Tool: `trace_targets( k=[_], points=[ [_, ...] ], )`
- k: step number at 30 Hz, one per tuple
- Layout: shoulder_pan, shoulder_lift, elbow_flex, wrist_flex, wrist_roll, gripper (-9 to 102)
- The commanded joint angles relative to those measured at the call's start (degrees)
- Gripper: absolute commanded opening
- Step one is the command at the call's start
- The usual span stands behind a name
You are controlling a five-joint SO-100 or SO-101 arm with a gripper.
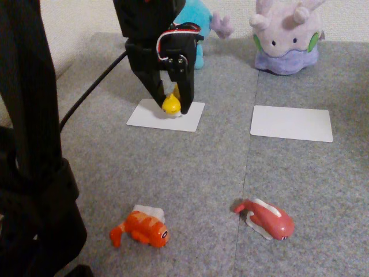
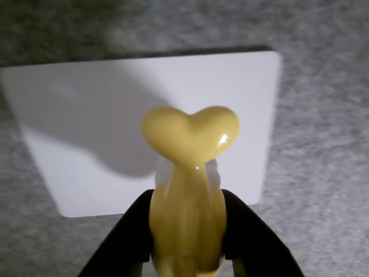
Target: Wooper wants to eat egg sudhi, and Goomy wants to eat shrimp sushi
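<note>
One sushi is in hand: the gripper (image 1: 171, 103) clamps the egg sudhi (image 2: 188, 190) just over the white card (image 1: 144, 117) before Wooper (image 1: 193, 29). Next, I judge, it must lower and let go; the shrimp sushi (image 1: 142, 227) lies near the front, for Goomy (image 1: 286, 36).

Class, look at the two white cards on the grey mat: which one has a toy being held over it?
The white card in front of Wooper: the tool holds the egg sudhi above it. The other card, before Goomy, is bare.

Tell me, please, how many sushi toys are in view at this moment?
3: the yellow egg sushi held in the hand over the left white card; the shrimp sushi front left; a pinkish-red one front right.
</note>
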Motion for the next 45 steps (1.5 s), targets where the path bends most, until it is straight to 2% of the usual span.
trace_targets(
  k=[1, 12, 21, 27, 32, 36, 45],
  points=[
    [-1.6, 0.0, -2.8, 0.1, 1.0, 2],
    [-1.7, -0.4, -2.8, -0.9, 2.1, 4],
    [-2.0, -0.3, -2.8, -0.8, 2.2, 28],
    [-2.3, 0.6, -2.8, 0.6, 2.1, 34],
    [-2.3, 4.2, -2.8, 4.9, 1.8, 35],
    [-2.9, 13.2, -2.8, 9.6, 1.1, 35],
    [-4.0, 34.5, -2.2, 25.0, -2.1, 35]
  ],
)
